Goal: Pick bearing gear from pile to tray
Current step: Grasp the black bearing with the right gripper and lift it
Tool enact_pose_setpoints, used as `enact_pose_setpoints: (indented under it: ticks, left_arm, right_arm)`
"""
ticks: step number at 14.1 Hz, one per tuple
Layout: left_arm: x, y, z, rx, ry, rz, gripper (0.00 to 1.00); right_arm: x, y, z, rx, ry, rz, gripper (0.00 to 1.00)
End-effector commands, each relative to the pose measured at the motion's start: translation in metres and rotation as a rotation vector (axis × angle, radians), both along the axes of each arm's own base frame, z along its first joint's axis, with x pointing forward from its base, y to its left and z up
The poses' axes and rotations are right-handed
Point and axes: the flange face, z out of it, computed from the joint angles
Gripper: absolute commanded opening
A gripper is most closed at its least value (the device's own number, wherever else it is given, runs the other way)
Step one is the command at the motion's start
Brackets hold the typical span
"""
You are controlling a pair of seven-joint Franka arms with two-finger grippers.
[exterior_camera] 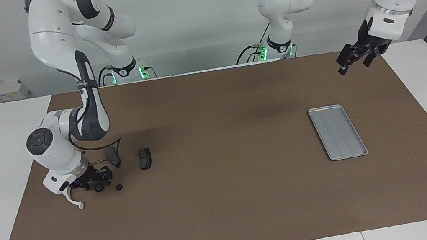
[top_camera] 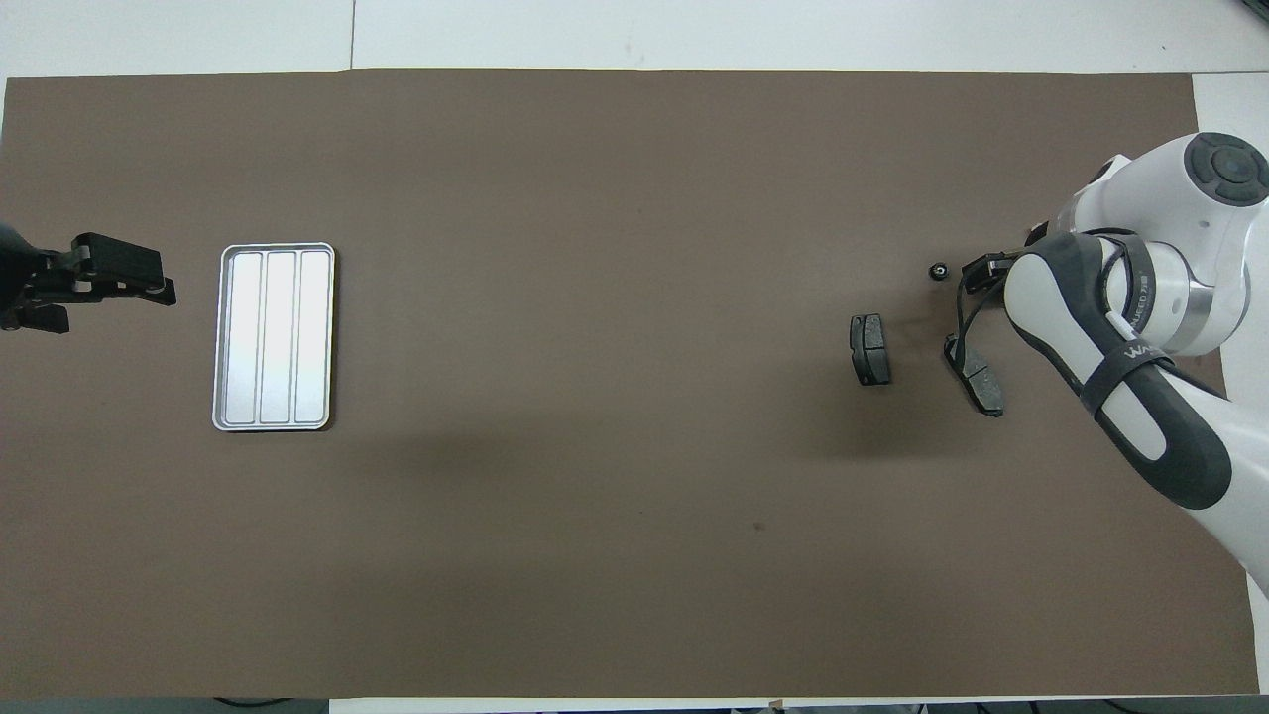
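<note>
Two tiny black gears lie at the right arm's end of the worktop (exterior_camera: 228, 219): one gear (exterior_camera: 119, 187) sits free, the other gear (exterior_camera: 99, 188) right at the right claw (exterior_camera: 101, 181), which is down among the pile. Whether that claw is spread or pinching the gear, I cannot tell. A white arc piece (exterior_camera: 74, 201) and two brake pads (exterior_camera: 145, 158) lie close by. The tray (exterior_camera: 337, 132), well apart toward the left arm's end, holds nothing, so no gear is delivered yet. The left claw (exterior_camera: 352, 60) waits in the air, fingers spread. From overhead, the right arm hides most of its claw.
</note>
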Motion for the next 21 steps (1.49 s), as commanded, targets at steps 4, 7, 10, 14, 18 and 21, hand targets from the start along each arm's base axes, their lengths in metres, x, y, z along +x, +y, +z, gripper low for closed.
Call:
enact_pose_setpoints:
  ticks: [4,7,10,14,18,21]
  left_arm:
    - [-0.007,0.0,0.002,0.018,-0.006,-0.008,1.0]
    - [-0.007,-0.001,0.002,0.018,-0.006,-0.009,1.0]
    - [-0.007,0.0,0.002,0.018,-0.006,-0.008,1.0]
    - [-0.007,0.0,0.002,0.018,-0.006,-0.008,1.0]
    - [-0.007,0.0,0.002,0.018,-0.006,-0.008,1.0]
    - [-0.007,0.0,0.002,0.018,-0.006,-0.008,1.0]
  right_arm:
    - [-0.004,0.0,-0.005,0.016,0.0,0.02,0.7]
    - [-0.004,0.0,-0.004,0.015,-0.003,0.02,0.44]
    - [-0.003,0.0,-0.003,0.015,-0.007,0.02,0.14]
    - [0.002,0.002,0.011,0.011,-0.033,0.015,0.0]
    - [0.014,0.023,0.086,0.009,-0.105,0.002,0.0]
    - [0.024,0.071,0.148,0.018,-0.088,-0.056,0.0]
